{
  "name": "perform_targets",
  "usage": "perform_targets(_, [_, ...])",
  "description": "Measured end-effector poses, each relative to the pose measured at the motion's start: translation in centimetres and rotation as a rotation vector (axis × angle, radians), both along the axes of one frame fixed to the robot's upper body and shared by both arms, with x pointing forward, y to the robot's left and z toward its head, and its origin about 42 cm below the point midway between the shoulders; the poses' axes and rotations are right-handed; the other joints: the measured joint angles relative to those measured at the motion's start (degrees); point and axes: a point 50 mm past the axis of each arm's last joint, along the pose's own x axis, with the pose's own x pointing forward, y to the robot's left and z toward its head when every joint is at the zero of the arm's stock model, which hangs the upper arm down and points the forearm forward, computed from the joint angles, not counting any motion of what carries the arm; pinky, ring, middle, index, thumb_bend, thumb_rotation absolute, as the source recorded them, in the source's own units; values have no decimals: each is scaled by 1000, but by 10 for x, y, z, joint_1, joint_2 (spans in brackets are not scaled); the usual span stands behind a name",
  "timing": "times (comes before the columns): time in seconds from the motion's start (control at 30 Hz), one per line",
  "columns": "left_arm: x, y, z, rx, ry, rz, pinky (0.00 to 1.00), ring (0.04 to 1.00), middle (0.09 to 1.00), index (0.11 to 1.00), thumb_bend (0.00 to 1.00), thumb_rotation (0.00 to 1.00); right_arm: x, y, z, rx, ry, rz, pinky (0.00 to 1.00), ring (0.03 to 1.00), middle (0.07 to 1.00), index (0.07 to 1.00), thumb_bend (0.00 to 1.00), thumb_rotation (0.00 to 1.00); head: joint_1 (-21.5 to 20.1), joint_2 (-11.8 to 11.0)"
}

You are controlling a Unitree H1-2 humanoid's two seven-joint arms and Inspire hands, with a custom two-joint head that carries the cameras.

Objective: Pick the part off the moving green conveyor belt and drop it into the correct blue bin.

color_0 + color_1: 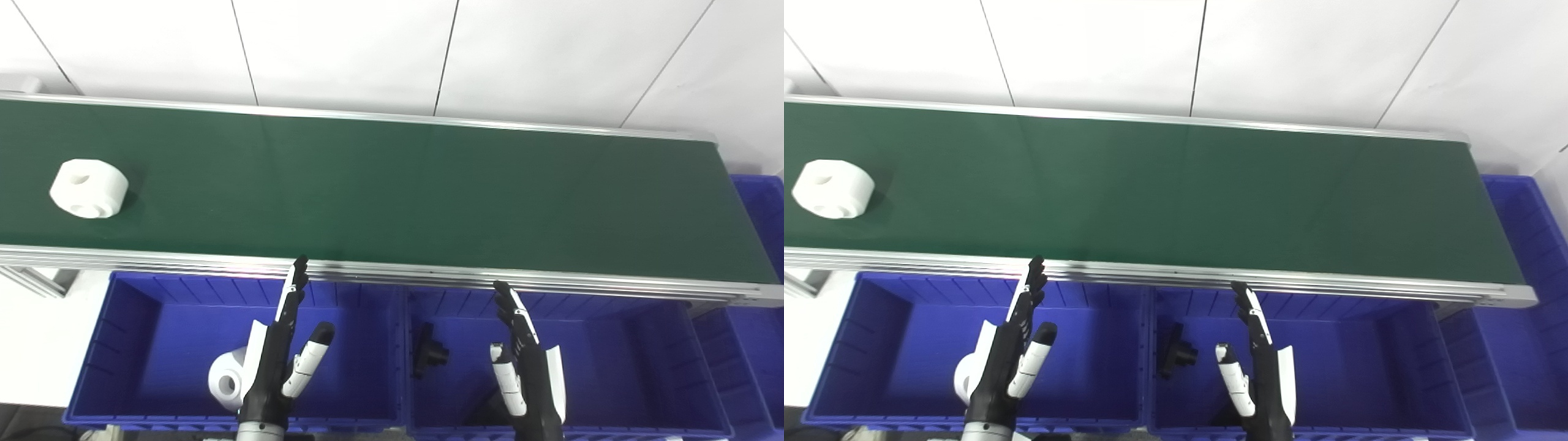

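Note:
A white round part with holes lies on the green conveyor belt at its far left; it also shows in the right eye view. My left hand is open and empty, held above the left blue bin, fingers pointing toward the belt's near rail. My right hand is open and empty above the middle blue bin. Both hands are far from the part on the belt.
A white part lies in the left bin, partly behind my left hand. A black part lies in the middle bin. Another blue bin stands at the belt's right end. The belt's metal rail runs along the bins.

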Motion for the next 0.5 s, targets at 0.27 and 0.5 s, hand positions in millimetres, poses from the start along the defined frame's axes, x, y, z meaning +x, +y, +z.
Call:
perform_targets(0.27, [0,0,0,-3,6,1,975,969,1000,1000,685,1000,0,-2,0,-3,0,-5,906,918,947,898,723,987,-3,-1])
perform_targets(0.5, [0,0,-1,-2,11,1,963,963,1000,1000,683,1000,0,-2,0,-5,0,-8,904,913,943,896,716,980,-3,-1])
